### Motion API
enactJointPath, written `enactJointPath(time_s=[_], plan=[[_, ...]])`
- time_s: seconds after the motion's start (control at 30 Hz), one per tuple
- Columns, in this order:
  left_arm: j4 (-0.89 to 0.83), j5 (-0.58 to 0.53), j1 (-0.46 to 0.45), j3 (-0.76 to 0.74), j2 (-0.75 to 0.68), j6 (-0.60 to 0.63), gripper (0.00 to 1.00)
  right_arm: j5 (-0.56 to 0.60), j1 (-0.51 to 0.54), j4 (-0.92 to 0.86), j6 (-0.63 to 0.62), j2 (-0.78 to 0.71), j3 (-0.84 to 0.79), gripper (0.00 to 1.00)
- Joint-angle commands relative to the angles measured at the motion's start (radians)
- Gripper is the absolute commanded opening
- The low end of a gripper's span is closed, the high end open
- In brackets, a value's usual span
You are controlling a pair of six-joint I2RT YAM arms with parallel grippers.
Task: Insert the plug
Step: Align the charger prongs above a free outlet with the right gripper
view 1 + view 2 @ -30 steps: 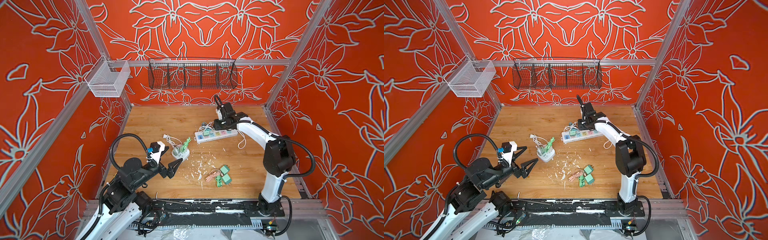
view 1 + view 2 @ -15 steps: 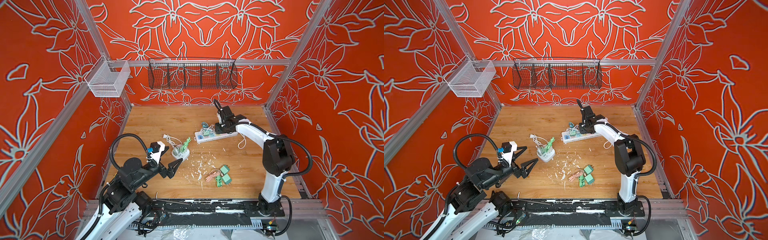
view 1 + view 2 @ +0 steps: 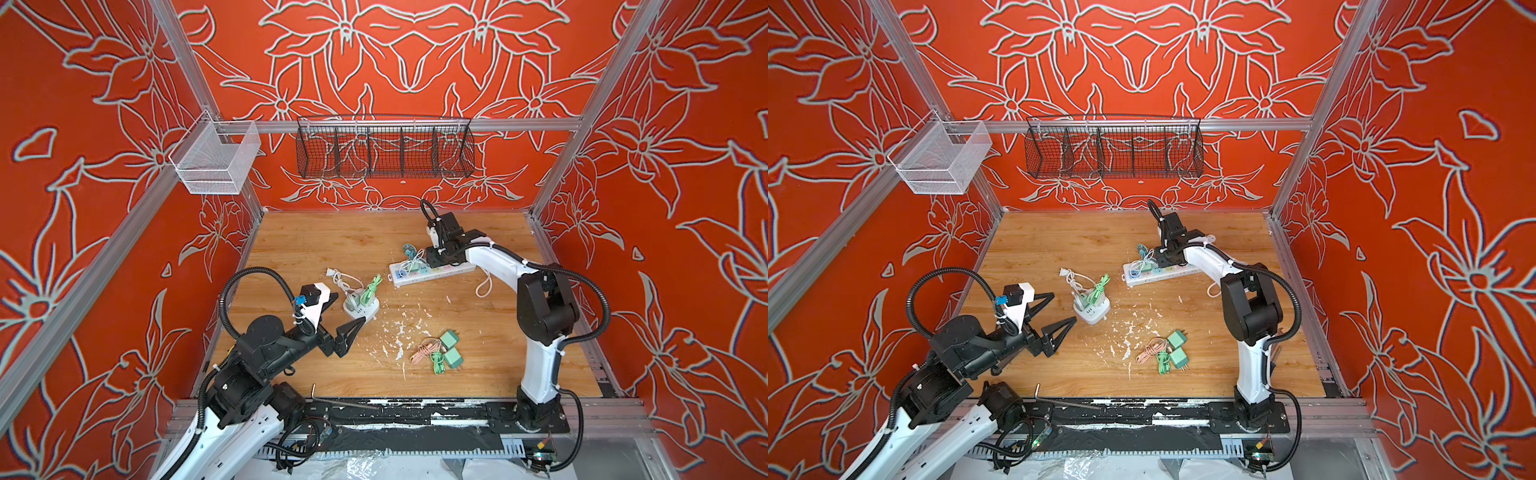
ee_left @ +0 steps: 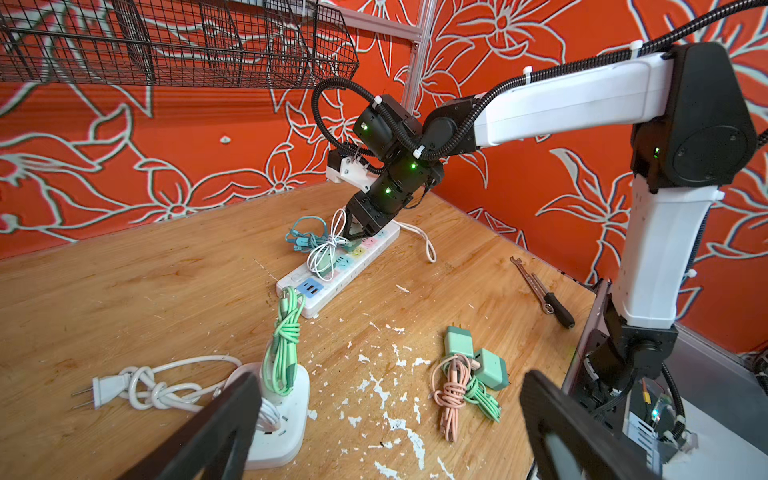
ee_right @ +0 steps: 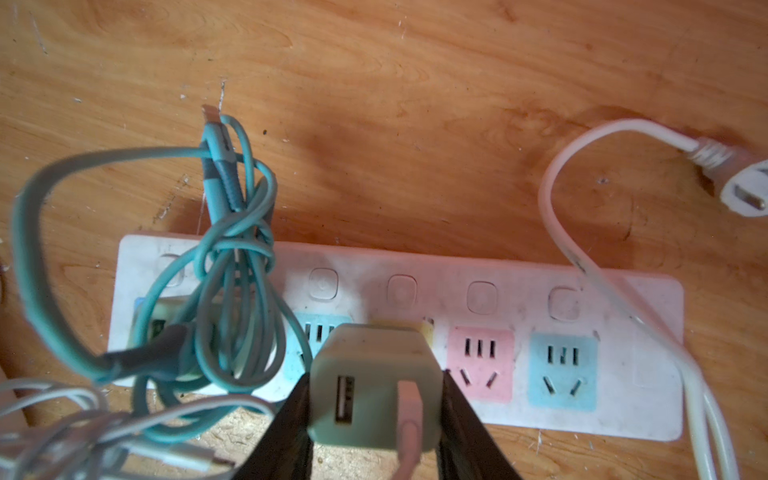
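Right claw (image 5: 376,399) is clenched on the pale green cube-shaped plastic charger plug (image 5: 374,361), directly above the yellow socket (image 5: 428,332) of the white plastic power strip (image 5: 656,332). Prongs are hidden, so seating is unconfirmed. Step: insertion. Next: a straight downward press. Left claw (image 4: 388,378) is released and empty, well apart.

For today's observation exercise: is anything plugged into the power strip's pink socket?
No, the pink socket on the power strip shows bare slots.

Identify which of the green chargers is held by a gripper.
The charger clamped in the right gripper over the power strip; the pair beside the pink cable lies loose on the table.
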Motion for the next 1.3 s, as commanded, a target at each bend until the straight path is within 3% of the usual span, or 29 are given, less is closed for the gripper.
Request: enactJointPath(time_s=[0.0, 0.37, 0.87, 1.27], plan=[[0.017, 0.007, -0.002, -0.01, 0.0, 0.011, 0.97, 0.004, 0.004, -0.018, -0.032, 0.022, 0.022, 0.15], [0.019, 0.007, -0.002, -0.012, 0.001, 0.012, 0.97, -0.019, 0.005, -0.075, 0.056, -0.056, -0.019, 0.15], [0.019, 0.015, -0.003, -0.012, -0.005, 0.012, 0.97, -0.032, 0.065, -0.095, 0.071, -0.113, -0.055, 0.15], [0.019, 0.011, -0.002, -0.012, -0.011, 0.014, 0.97, 0.055, 0.038, -0.121, -0.013, -0.029, 0.056, 0.15]])
